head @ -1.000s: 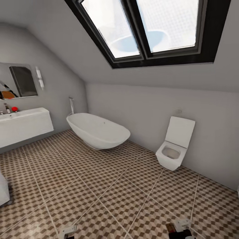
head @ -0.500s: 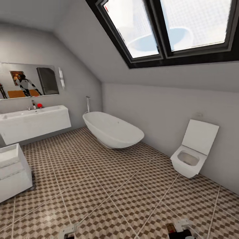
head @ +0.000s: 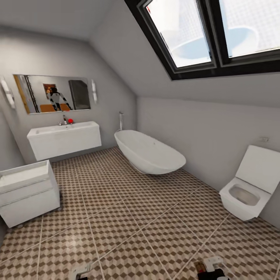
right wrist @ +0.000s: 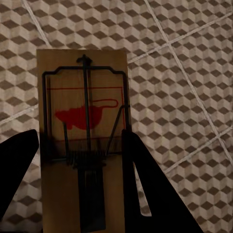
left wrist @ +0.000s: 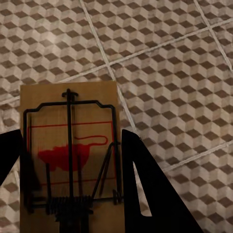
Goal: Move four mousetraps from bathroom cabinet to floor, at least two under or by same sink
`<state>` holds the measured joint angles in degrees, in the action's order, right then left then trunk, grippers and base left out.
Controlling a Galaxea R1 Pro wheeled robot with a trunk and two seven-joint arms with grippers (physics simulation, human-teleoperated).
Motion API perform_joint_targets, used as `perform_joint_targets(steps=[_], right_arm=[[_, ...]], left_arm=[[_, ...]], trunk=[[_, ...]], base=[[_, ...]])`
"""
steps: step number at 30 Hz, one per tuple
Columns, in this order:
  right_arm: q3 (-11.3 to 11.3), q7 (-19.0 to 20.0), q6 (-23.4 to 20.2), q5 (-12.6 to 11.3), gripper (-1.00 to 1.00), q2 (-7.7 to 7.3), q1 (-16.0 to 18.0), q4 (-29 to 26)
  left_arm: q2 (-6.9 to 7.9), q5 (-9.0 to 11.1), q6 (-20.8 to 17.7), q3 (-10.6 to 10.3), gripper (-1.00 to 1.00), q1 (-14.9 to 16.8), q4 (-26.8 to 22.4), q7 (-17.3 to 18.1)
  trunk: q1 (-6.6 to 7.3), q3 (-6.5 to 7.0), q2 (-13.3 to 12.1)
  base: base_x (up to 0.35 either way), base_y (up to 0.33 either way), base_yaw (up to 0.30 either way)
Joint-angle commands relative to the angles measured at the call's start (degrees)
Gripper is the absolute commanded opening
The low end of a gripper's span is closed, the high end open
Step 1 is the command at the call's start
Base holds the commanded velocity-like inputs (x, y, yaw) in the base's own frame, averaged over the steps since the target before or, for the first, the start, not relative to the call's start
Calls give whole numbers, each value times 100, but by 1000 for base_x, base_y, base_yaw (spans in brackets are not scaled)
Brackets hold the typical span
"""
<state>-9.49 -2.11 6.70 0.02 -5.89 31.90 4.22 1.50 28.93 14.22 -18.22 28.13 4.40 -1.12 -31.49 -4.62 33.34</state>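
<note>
Wrist views show each gripper, left [left wrist: 70,194] and right [right wrist: 80,189], clamped on a mousetrap, left trap [left wrist: 68,145] and right trap [right wrist: 82,121], above the cube-patterned floor [head: 128,217], each board printed with a red mouse outline, no readable words.

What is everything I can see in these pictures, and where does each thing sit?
bathroom floor: one, brown, beige and white cube tiles, across the room.
bathroom sink: one, white, on the far wall under the mirror.
mirror: one, on the far wall.
bathtub: one, white oval, beside the sink, in the far corner.
toilet: one, white, lid up, against the right-hand wall.
low white unit: one, on the floor at the left.
skylight: one, black frame, in the sloped ceiling.
mousetraps: two, brown wood with a red mouse print, one in the left pincer, one in the right pincer.
</note>
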Motion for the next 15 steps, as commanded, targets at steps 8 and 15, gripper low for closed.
perform_joint_targets(steps=[8,15], right_arm=[[0,0,-2,5,-100,0,0,0],[0,0,2,7,-100,0,0,0]], left_arm=[[7,-26,-3,2,-100,0,0,-25],[27,-37,-24,3,-100,0,0,-37]], trunk=[[0,0,0],[0,0,0]], base=[[29,0,297],[295,0,98]])
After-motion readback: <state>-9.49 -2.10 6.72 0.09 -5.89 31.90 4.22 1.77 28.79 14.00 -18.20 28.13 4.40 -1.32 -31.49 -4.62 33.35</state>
